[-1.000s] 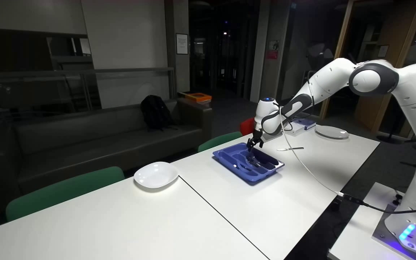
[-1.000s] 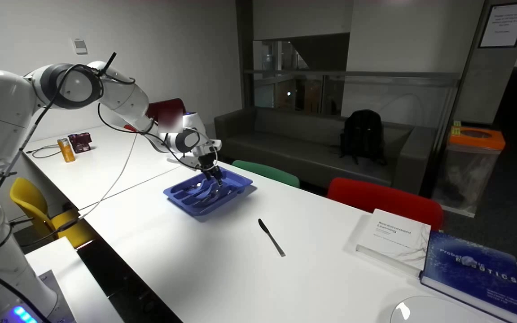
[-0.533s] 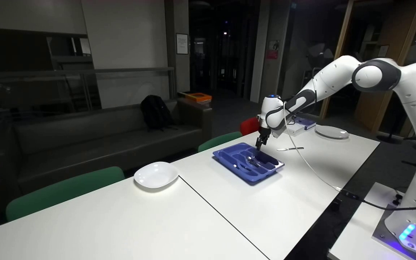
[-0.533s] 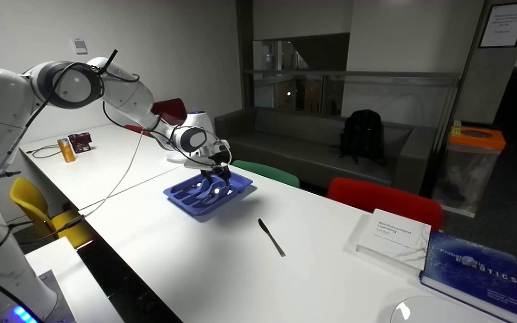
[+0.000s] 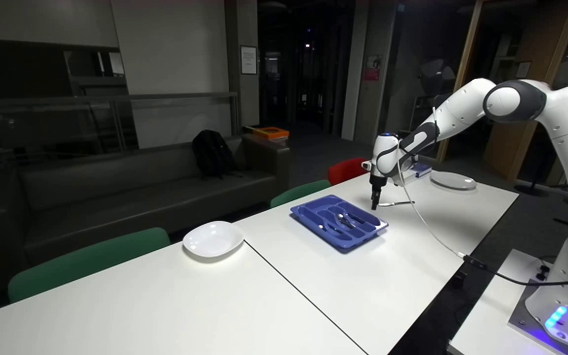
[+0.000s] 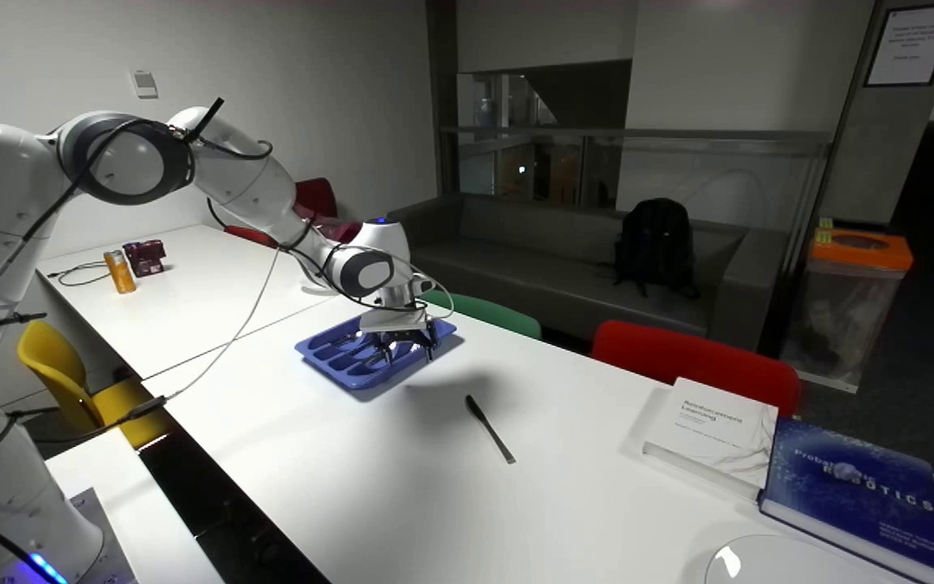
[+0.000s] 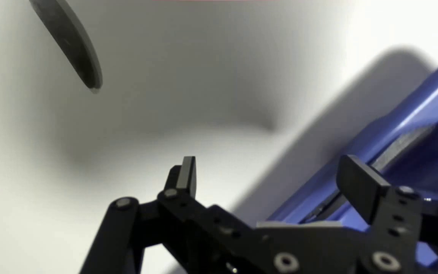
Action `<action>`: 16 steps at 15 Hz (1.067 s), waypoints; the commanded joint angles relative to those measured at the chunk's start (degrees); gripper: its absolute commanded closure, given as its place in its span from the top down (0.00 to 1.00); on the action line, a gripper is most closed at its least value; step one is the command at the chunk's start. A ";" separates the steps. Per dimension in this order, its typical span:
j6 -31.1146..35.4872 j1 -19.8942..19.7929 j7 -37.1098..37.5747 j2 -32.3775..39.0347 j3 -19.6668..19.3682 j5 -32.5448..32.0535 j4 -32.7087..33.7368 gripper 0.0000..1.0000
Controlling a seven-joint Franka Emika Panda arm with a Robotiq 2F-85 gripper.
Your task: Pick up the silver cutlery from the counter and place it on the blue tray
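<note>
While some silver cutlery (image 5: 345, 220) lies in compartments of the blue tray (image 5: 308, 213), we see a single knife (image 5: 395, 203) on the white counter (image 5: 363, 286) in an exterior view, with the gripper (image 5: 375, 206) hanging between tray and knife. In an exterior view we also find the knife (image 6: 490, 428) flat and apart from the tray, the gripper (image 6: 409, 352) poised at the tray's edge on the knife's side. In the wrist view its fingers (image 7: 188, 173) are spread wide and hold nothing; part of the knife (image 7: 70, 43) shows at the upper left. We judge the step in hand to be the reach for this knife, seemingly the last piece. Next we would travel away from the tray, turn slightly so the fingers straddle the knife, then come down almost to the counter before closing, since something so thin offers little to catch.
</note>
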 commanded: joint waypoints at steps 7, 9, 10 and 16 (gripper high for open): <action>-1.85 -5.15 -14.98 -3.03 -2.25 -2.58 -3.03 1.00; -1.97 -5.14 -16.26 -3.55 -3.12 -3.36 -2.97 1.00; -1.93 -5.26 -16.90 -3.78 -3.42 -3.54 -2.87 1.00; -0.43 -4.57 -16.33 -2.15 -3.91 -2.56 -1.16 1.00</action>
